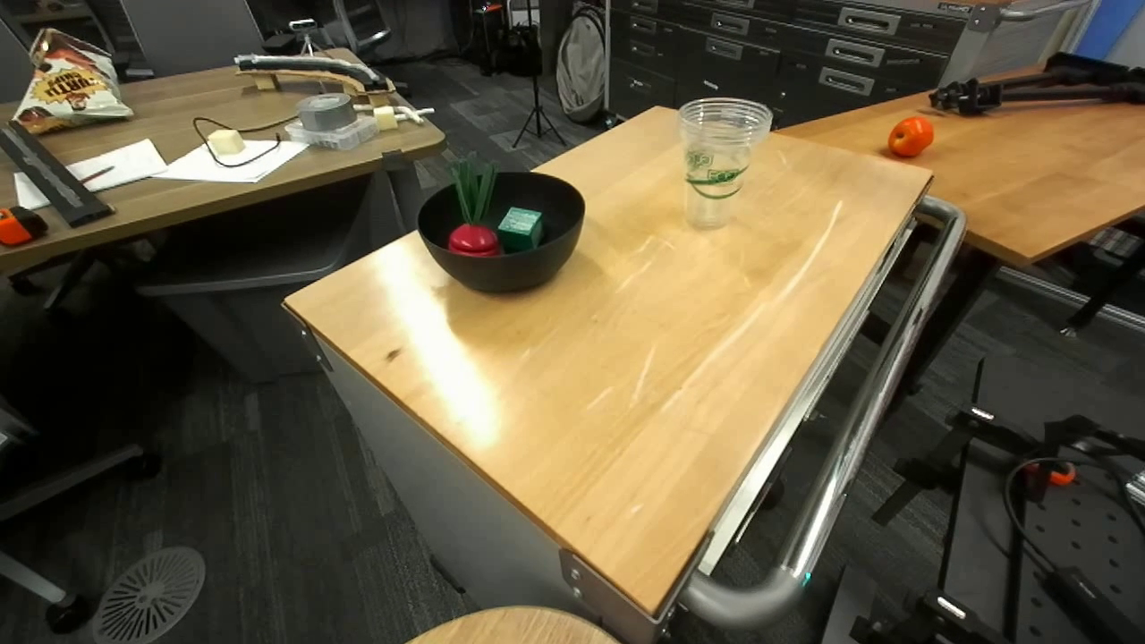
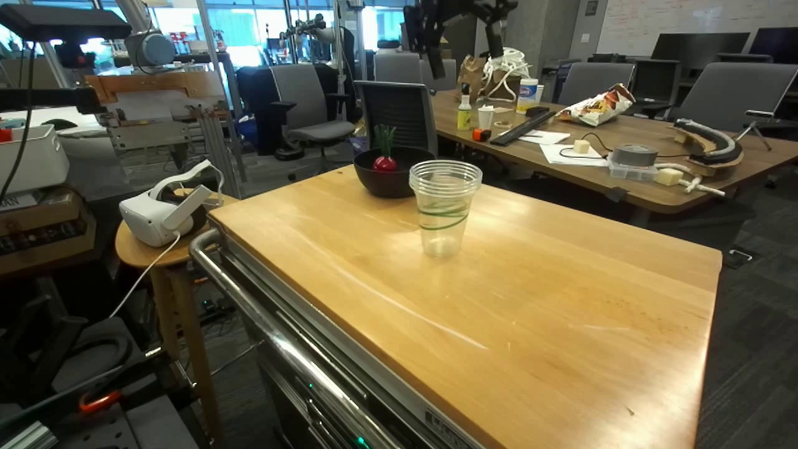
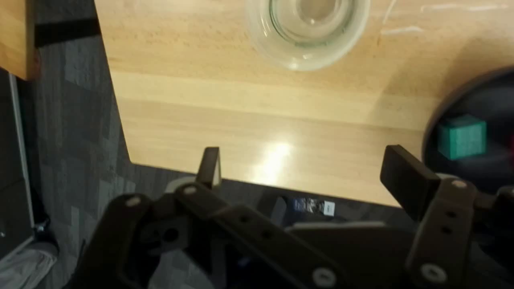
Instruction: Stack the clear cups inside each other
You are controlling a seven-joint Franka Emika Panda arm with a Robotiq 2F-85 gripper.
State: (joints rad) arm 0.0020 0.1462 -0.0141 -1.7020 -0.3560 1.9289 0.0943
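The clear cups (image 1: 713, 183) stand upright on the wooden table as one nested stack, with several rims close together at the top and green print on the sides. The stack also shows in an exterior view (image 2: 444, 209) and, from above, at the top edge of the wrist view (image 3: 311, 34). I cannot count the cups exactly. My gripper (image 3: 301, 160) is open and empty. In an exterior view the gripper (image 2: 467, 59) hangs high above the table, apart from the cups. In the wrist view the stack lies beyond the fingertips, not between them.
A black bowl (image 1: 501, 268) stands on the wooden table (image 1: 572, 376) near the cups. It holds a red radish-like toy (image 1: 474, 240) and a green block (image 1: 521, 228). A metal handle bar (image 1: 859, 447) runs along one table side. A stool (image 2: 143, 262) with a headset stands nearby.
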